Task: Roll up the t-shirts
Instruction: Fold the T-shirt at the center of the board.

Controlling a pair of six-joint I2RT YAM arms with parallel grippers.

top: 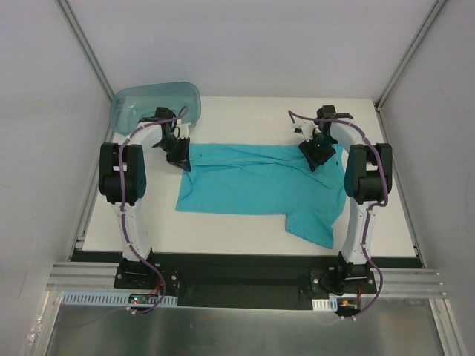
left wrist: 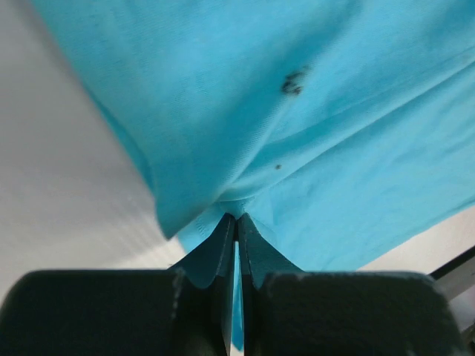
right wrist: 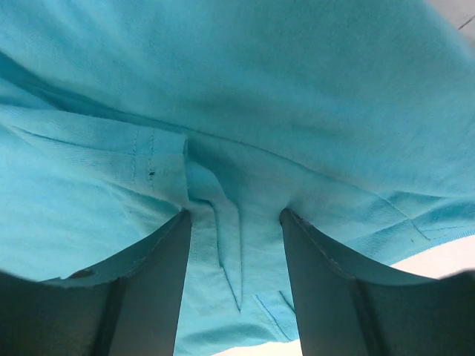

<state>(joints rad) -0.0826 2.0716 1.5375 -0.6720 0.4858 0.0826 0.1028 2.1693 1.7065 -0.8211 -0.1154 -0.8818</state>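
We found the t-shirt (top: pixel 256 185) spread across the middle of the white desk (top: pixel 245 241). It lay mostly flat, with one sleeve (top: pixel 313 226) trailing toward the near edge on the right side. The left pincer (left wrist: pixel 236 222) was clamped on a pinch of cloth at the shirt's far left corner, its two fingers pressed together with fabric drawn up between them. The right pincer (right wrist: pixel 236 215) stood at the far right corner with its fingers apart, straddling a raised ridge of cloth beside a stitched hem. We could not see that it gripped anything. The translucent tub (top: pixel 156 102) sat just behind the left arm, at the desk's far left corner.

We judged that the roll had not yet begun. The main risk, as we saw it, was an uneven hold. If the left side pulled while the right had no grip, the shirt would skew and bunch instead of folding straight. The thin pinch on the left could also slip free under tension. The loose sleeve might be dragged under and leave the roll lumpy, and a lift at the far left might knock the tub.
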